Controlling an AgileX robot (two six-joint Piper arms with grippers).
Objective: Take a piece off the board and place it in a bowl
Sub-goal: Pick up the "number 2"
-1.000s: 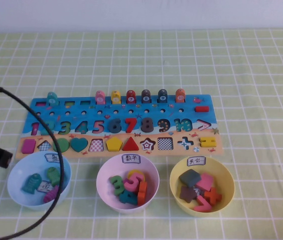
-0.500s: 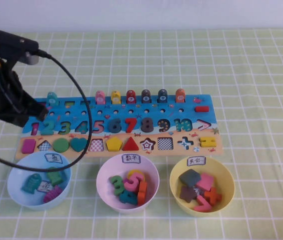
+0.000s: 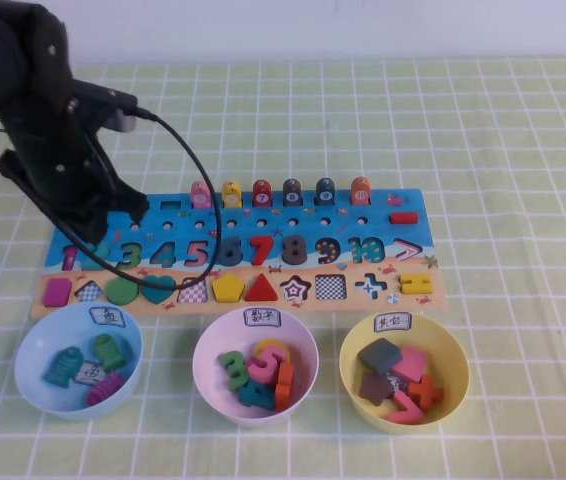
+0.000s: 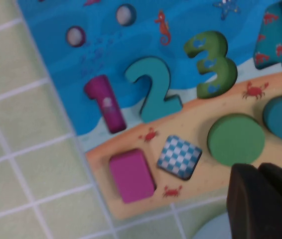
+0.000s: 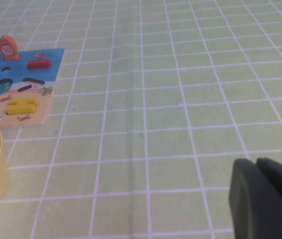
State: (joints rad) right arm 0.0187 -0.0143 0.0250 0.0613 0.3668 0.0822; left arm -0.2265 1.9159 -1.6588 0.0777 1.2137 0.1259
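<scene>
The long blue board (image 3: 383, 205) lies across the table's middle. The teal-blue piece, a number 2 (image 4: 153, 92), sits in its slot between the magenta 1 (image 4: 103, 102) and the green 3 (image 4: 211, 62). My left arm (image 3: 58, 130) reaches over the board's left end and partly hides the 2 in the high view. In the left wrist view my left gripper (image 4: 259, 172) is shut and empty, hovering near the board's front edge by the green circle (image 4: 235, 139). The pink-lilac bowl (image 3: 206, 340) stands in front of the board with several number pieces inside. My right gripper (image 5: 256, 167) is shut and empty over bare cloth right of the board.
A light blue bowl (image 3: 28, 375) with fish pieces stands front left, just in front of the board. A yellow bowl (image 3: 458, 350) with shape pieces stands front right. Ringed pegs (image 3: 278, 192) stick up along the board's back edge. The arm's black cable (image 3: 206, 200) loops over the board.
My left arm has swung in from the table's left edge and now hangs over the board's left end. The pieces and bowls have not moved.
</scene>
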